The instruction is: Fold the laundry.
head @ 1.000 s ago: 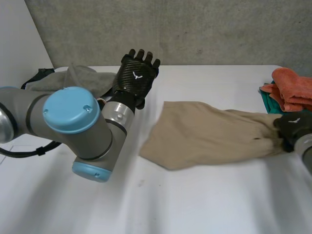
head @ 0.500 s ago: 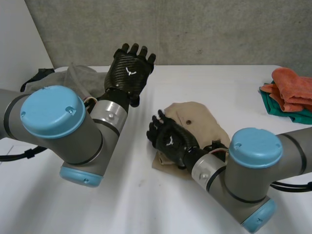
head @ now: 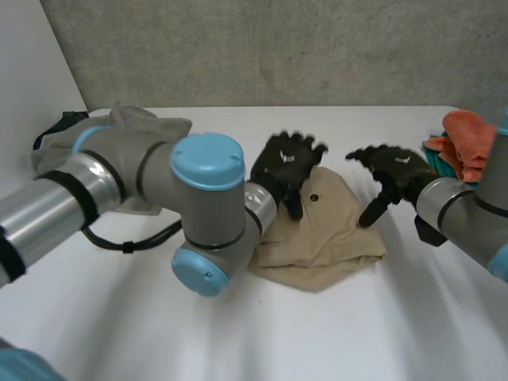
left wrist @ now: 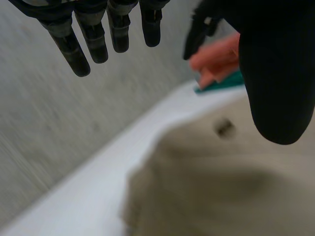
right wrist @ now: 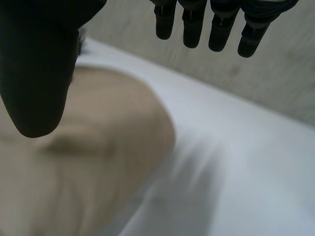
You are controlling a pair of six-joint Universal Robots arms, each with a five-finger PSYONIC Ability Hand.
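Note:
A beige garment (head: 321, 234) lies folded over itself in the middle of the white table (head: 381, 333), a dark button (head: 314, 198) on its upper layer. My left hand (head: 288, 163) hovers open over the garment's far edge, holding nothing. In the left wrist view its fingers (left wrist: 93, 42) are straight against the grey wall, only the thumb over the beige garment (left wrist: 221, 191). My right hand (head: 394, 169) is open just off the garment's right side, fingers spread. In the right wrist view its straight fingers (right wrist: 211, 24) show against the grey wall and only the thumb hangs over the garment (right wrist: 69, 177), not touching it.
A stack of folded orange and teal cloths (head: 468, 147) sits at the table's far right, also visible past the left hand as orange cloth (left wrist: 219, 56). A grey crumpled cloth pile (head: 131, 127) lies at the far left, behind my left arm (head: 202, 214).
The right hand carried the garment's right end over to the left, folding it in half, let go and drew back right. The left hand swung down to the garment's far edge.

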